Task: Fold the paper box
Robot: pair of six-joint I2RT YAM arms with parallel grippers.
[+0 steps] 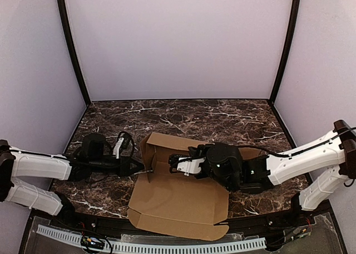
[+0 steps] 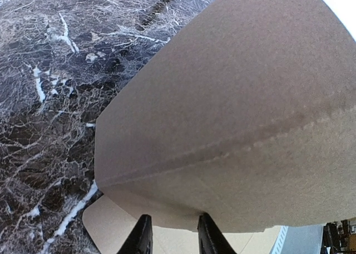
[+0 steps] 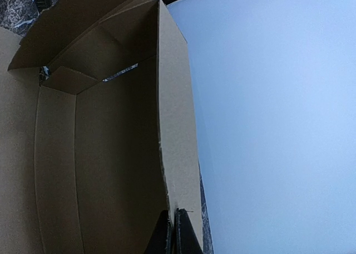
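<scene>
On the dark marble surface [image 1: 233, 120], I am seeing the paper box [image 1: 178, 201] lying half-folded at the near middle. My left hand [image 1: 146, 170] is touching its raised left flap, fingers apart. My right hand [image 1: 172, 164] is sitting inside the box, fingers pressed together.

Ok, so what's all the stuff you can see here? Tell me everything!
paper box: one, brown, middle of the table, far-left walls standing up
table: one, dark marble with white veins, under everything
backdrop walls: three, pale lilac, behind and at the sides
corner posts: two, black, at the back corners
slotted strip: one, white, along the near edge
left gripper: one, black, jaws apart at the box's left flap
right gripper: one, black, jaws closed by a box wall
</scene>
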